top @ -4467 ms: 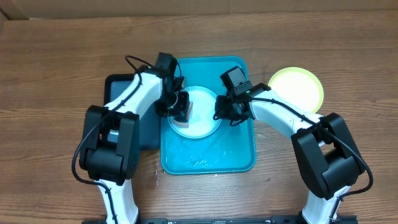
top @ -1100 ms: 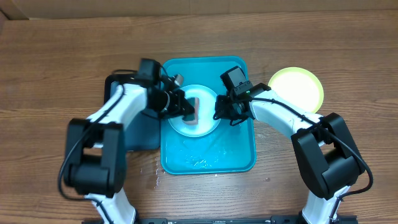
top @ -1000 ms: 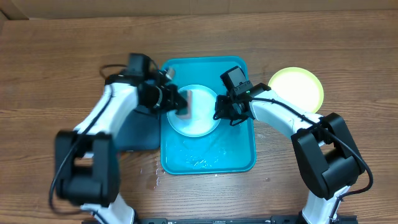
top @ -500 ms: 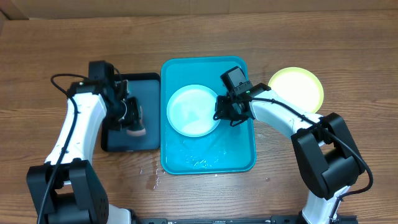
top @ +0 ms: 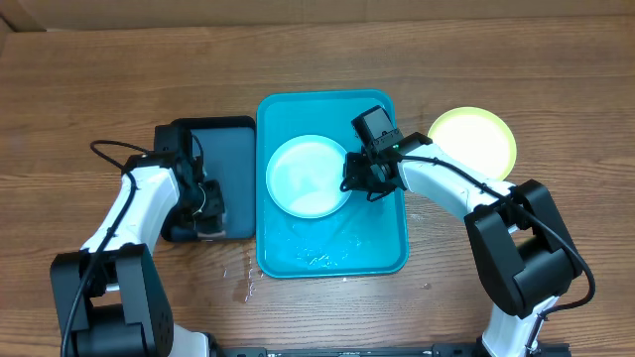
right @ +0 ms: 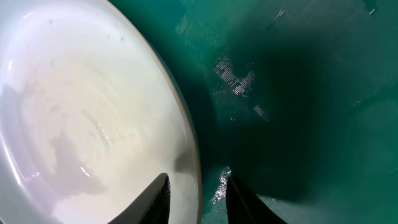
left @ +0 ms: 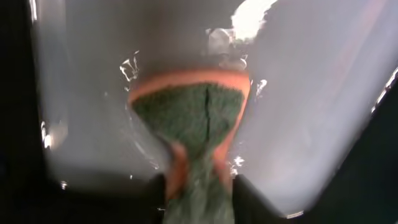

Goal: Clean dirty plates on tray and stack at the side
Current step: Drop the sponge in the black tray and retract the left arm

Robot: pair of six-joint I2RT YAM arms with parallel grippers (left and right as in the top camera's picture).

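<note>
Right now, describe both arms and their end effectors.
The left arm and right arm have white rounded links, bulky black joints and thin looping black cables. The left end effector and right end effector are black, each with two dark fingers.

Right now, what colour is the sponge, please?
The sponge is green, edged orange; left wrist view.

You have smooth glossy plastic on the turquoise tray (top: 382, 248), wet-shiny in patches. Your pale blue plate (top: 308, 177): slick, glossy plastic. The yellow-green plate (top: 472, 139): same plastic, softer sheen. The dark tray (top: 228, 159): smooth, dull gloss. The sponge (left: 189, 109): rough green scouring fibre, orange foam edge. The table (top: 556, 79): matt wood grain.
</note>
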